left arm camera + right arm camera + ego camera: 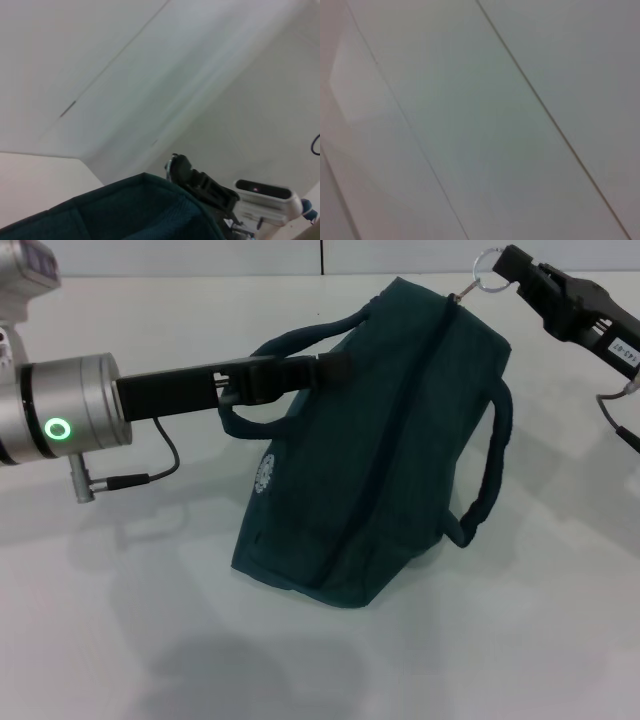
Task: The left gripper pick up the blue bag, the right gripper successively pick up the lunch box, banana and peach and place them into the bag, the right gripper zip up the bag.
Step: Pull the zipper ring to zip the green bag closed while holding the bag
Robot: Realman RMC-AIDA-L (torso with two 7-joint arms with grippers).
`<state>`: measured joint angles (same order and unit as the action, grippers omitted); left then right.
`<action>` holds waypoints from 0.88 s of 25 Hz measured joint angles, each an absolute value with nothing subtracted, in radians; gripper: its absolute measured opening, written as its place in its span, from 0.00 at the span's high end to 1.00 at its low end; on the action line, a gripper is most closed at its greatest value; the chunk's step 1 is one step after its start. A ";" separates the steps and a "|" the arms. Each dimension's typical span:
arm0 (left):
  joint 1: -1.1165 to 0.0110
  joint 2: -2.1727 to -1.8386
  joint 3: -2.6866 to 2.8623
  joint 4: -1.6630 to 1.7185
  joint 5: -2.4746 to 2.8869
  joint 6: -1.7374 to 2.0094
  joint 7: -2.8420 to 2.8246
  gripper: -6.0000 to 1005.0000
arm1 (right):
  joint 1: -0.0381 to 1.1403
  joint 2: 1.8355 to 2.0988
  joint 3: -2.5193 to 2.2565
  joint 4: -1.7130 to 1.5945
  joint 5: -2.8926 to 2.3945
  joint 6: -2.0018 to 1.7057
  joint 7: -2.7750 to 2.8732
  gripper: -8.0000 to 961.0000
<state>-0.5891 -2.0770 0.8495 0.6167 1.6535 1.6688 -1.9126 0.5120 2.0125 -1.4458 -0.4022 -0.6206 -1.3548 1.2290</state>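
Note:
The blue bag (370,460) hangs tilted above the white table in the head view, its zipper line running along the top. My left gripper (335,366) is shut on the fabric of the bag's body and holds it up. My right gripper (512,272) is at the bag's far top corner, shut on the metal zipper pull ring (487,268). The left wrist view shows the bag's edge (125,210) with the right gripper (186,176) behind it. The lunch box, banana and peach are out of view. The right wrist view shows only pale surface.
The white table (120,620) spreads around and under the bag. One bag handle (492,475) hangs loose on the right side. A cable (160,465) dangles from my left wrist.

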 joint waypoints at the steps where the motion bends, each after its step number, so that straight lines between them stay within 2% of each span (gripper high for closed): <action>1: -0.589 -2.078 0.850 0.617 1.653 1.674 -1.909 0.95 | 0.512 2.012 -1.444 -0.398 -0.621 -1.356 1.233 0.98; 22: -0.577 -2.080 0.850 0.602 1.600 1.778 -1.894 0.95 | 0.533 2.009 -1.440 -0.308 -0.632 -1.335 1.361 0.98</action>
<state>-0.5766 -2.0801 0.8498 0.6023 1.5998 1.7777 -1.8944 0.5331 2.0094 -1.4396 -0.3081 -0.6323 -1.3349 1.3608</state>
